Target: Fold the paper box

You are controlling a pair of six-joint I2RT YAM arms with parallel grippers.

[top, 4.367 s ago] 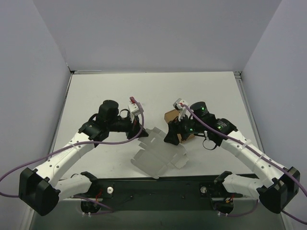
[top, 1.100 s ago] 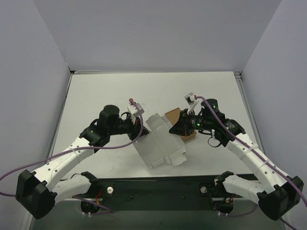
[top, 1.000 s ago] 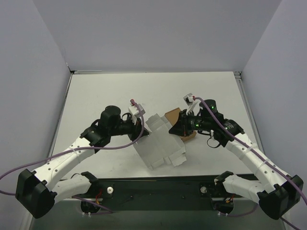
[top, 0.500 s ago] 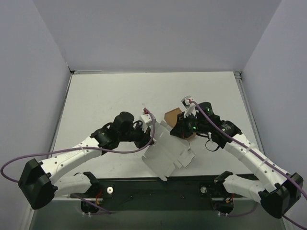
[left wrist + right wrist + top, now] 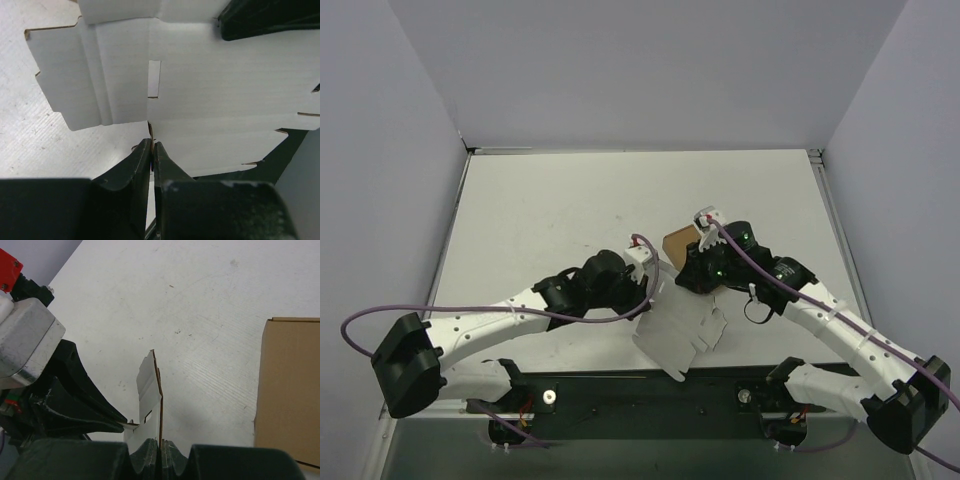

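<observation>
Counting from the near edge: one dark base rail (image 5: pixel 650 385), carrying two arms, left arm (image 5: pixel 490 320) and right arm (image 5: pixel 840 330), plus two purple cables (image 5: pixel 360 325) looping off them.

Just past the rail, toward the table's front middle: one paper box (image 5: pixel 682 330), an unfolded white-grey blank with tabs, notched edges and one narrow slot (image 5: pixel 154 78). Held tilted between both grippers, near corner overlapping the rail in the top view.

On its left edge, the left gripper (image 5: pixel 645 292), fingers (image 5: pixel 132 172) pressed almost together with the card's edge pinched in the thin gap.

On its upper right edge, the right gripper (image 5: pixel 692 283), clamped tight on the card, seen edge-on between the two pads (image 5: pixel 145 452) from the right wrist.

Just behind the right gripper, one brown box (image 5: pixel 677 243), flat on the table (image 5: pixel 540 200). Partly covered by the wrist from above, cut off by the frame edge in the right wrist view. Flaps down, contents hidden. Touching the blank or only near it: impossible to tell.

Farther back, table surface with a few faint specks, then three plain grey walls (image 5: pixel 640 70).
</observation>
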